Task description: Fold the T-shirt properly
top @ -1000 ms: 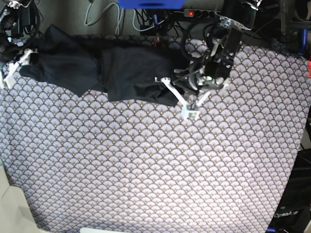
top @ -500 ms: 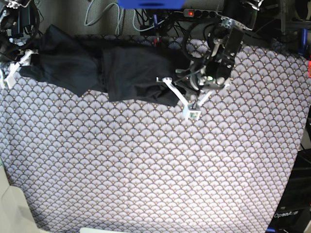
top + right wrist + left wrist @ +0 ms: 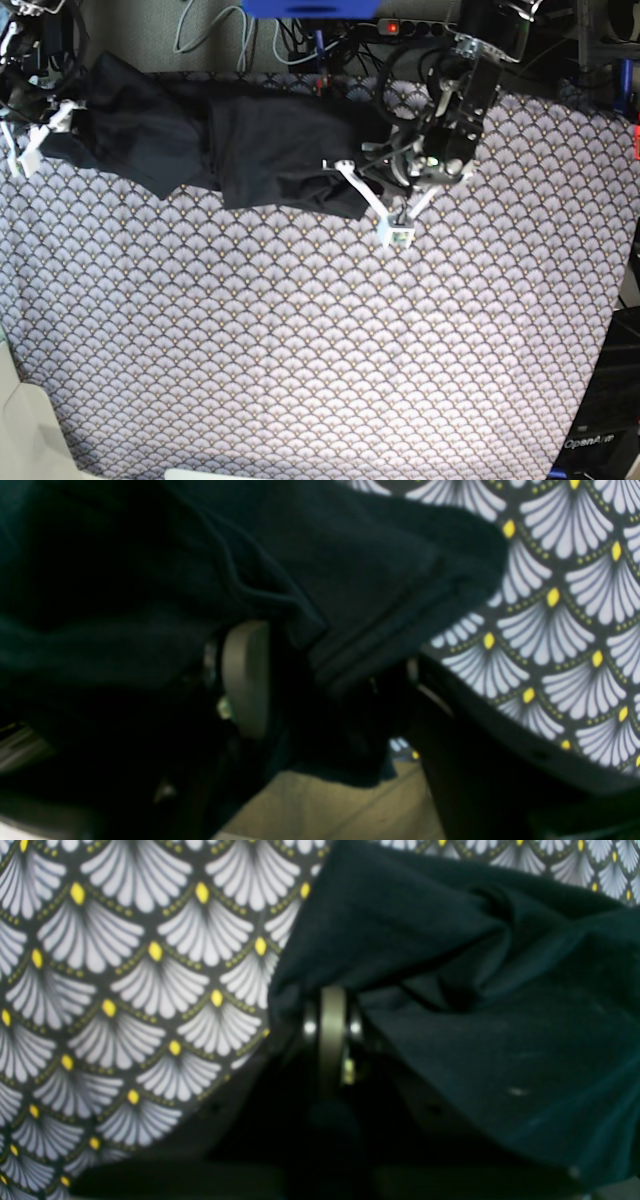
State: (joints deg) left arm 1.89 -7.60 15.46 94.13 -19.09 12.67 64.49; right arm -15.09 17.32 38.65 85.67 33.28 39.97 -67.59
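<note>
One black T-shirt (image 3: 290, 150) lay bunched across the far part of one scallop-patterned cloth (image 3: 300, 330), with two grippers at it: the left (image 3: 332, 1040), jaws together at its edge, and the right (image 3: 325, 685), jaws apart around a fold. Behind ran pale cables (image 3: 215, 30). Only the right wrist view showed bare wooden boards (image 3: 340, 800) below the shirt.
</note>
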